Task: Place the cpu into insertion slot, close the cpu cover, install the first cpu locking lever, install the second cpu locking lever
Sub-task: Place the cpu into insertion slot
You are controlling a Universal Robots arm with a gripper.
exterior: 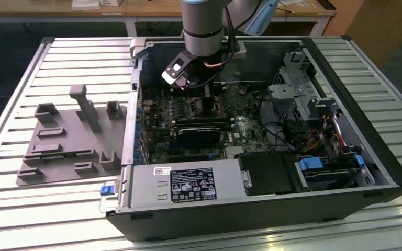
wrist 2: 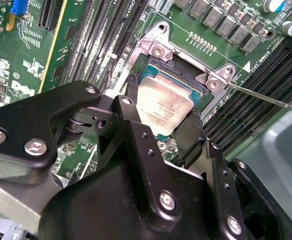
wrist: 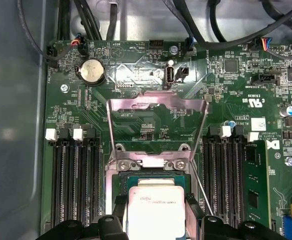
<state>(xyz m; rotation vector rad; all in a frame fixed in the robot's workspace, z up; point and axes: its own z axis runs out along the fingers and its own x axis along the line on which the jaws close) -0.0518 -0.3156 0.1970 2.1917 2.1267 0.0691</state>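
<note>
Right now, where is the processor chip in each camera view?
Exterior view: hidden beneath the gripper, inside the computer case.
Second wrist view: processor chip held in the gripper, over the socket.
First wrist view: processor chip in the gripper, beside the raised metal cover.
Shared landmark: the gripper.

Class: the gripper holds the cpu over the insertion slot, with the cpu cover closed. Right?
No: the first wrist view shows the cpu cover open, swung back from the insertion slot. The gripper does hold the cpu over it.
</note>
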